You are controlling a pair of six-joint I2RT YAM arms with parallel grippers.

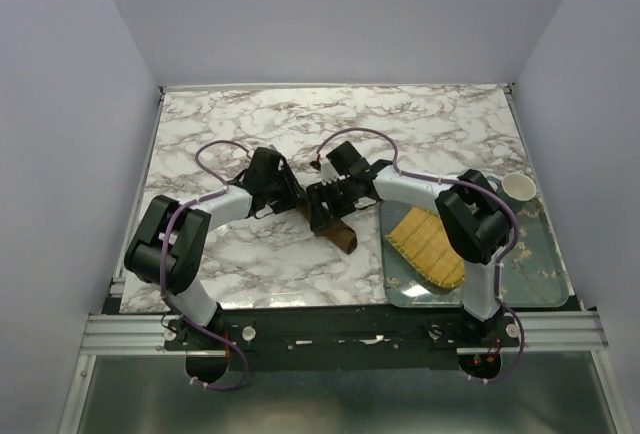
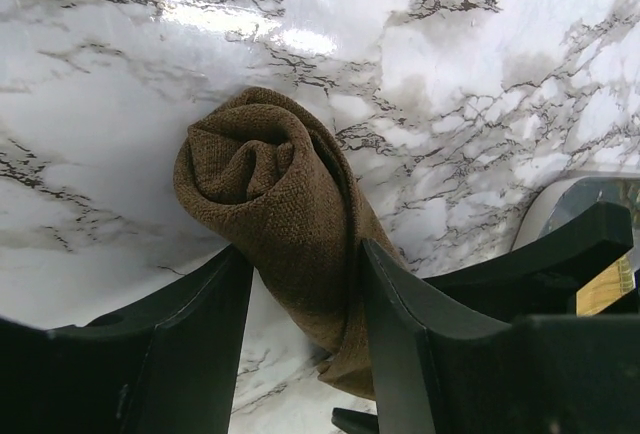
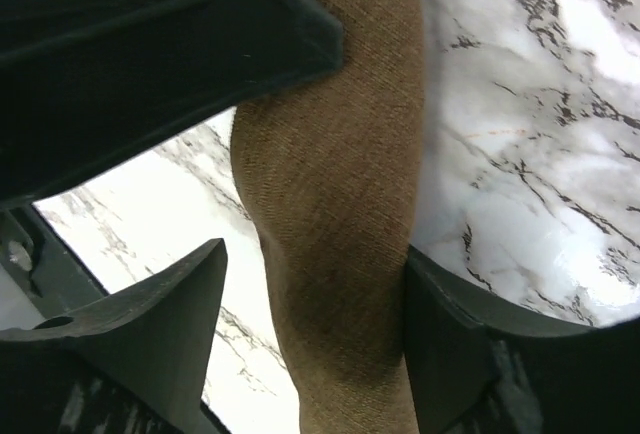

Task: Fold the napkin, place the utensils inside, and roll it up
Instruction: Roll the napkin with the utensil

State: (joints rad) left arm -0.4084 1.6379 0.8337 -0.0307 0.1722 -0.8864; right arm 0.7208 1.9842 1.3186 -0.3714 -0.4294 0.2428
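From my remote seat, the biggest thing in the overhead view is the white marble-patterned counter (image 1: 420, 124) with its grey veins. Both arms reach in over its middle. At its right near corner lies a rectangular grey glass-like tray (image 1: 535, 254). A yellow woven bamboo mat (image 1: 430, 244) sits slanted on the tray's left half, and a small white cup (image 1: 519, 187) stands upright at the tray's far right corner.

The dark brown cloth napkin (image 1: 343, 234) lies on the bare counter just left of the tray, rolled into a thick tube, and its open spiral end shows in the left wrist view (image 2: 280, 214).

The left tool (image 2: 305, 254) straddles that roll – both black fingers (image 2: 400, 334) press against its sides, pinching it. The right tool (image 3: 315, 254) straddles the same roll (image 3: 340, 204) further along, jaws spread – one finger touches the cloth, while the other stands clear, with a strip of counter showing between it and the cloth.
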